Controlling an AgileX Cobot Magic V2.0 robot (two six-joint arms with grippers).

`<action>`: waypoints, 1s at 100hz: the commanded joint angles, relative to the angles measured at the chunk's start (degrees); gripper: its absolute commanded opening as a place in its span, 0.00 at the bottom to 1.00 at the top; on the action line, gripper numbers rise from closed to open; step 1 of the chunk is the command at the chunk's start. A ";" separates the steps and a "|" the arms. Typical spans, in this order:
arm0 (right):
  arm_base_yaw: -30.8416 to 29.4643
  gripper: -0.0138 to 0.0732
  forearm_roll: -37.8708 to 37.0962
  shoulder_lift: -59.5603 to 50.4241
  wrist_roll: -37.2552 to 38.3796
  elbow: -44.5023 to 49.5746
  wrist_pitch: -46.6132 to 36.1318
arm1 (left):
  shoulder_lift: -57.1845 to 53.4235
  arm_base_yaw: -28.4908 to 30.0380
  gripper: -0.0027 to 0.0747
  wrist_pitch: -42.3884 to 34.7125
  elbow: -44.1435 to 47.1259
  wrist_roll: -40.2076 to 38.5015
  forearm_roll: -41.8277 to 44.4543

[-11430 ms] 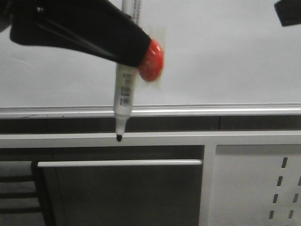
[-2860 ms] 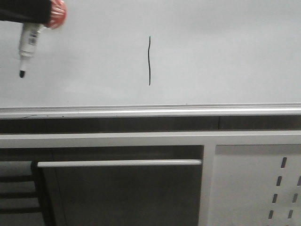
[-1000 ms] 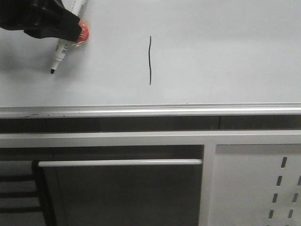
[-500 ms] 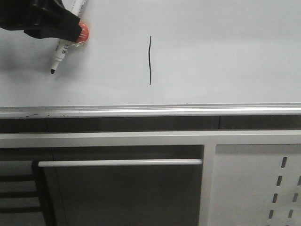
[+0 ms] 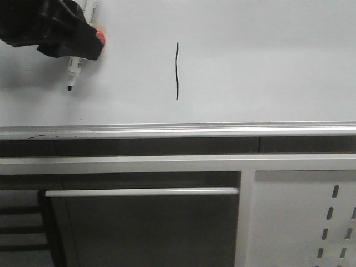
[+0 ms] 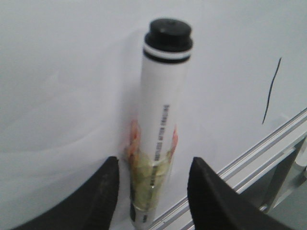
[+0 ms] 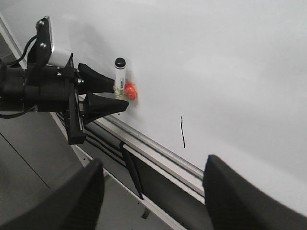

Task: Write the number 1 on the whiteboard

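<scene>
Black stroke: number 1 (image 5: 177, 72) mid whiteboard (image 5: 267, 61), done.
Left end effector (image 6: 151, 191): opening around marker (image 6: 160, 129), off to the left.
Right end effector (image 7: 152, 191): released, nothing held.
Tip: keep nib off the board while backing away; avoid smudging.

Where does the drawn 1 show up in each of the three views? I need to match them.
Front view: the number 1 stands upper centre on the whiteboard, right of the marker.
Left wrist view: at the right edge, beyond the marker.
Right wrist view: lower centre, above the rail.
Shared landmark: the silver rail just below the stroke in all three.
</scene>
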 commanded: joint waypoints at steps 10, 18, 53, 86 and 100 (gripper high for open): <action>-0.45 0.62 1.92 -0.60 -0.36 -1.40 -3.63 | -1.72 0.78 0.61 -6.76 -2.27 -0.51 -1.88; -0.45 0.62 1.92 -0.60 -0.36 -1.40 -3.63 | -3.00 0.78 0.68 -7.69 -2.27 -0.51 -3.18; -0.45 0.59 1.81 -1.38 -0.36 -1.40 -3.75 | -18.69 0.78 0.67 -9.43 2.90 -0.51 -8.28; -0.58 0.11 -5.03 -7.07 6.56 2.35 -11.63 | -34.24 0.78 0.01 -8.28 10.78 -0.51 -8.28; -0.58 0.11 -8.10 -13.91 7.40 9.09 -16.89 | -40.89 0.78 0.01 -6.00 15.93 -0.51 -9.73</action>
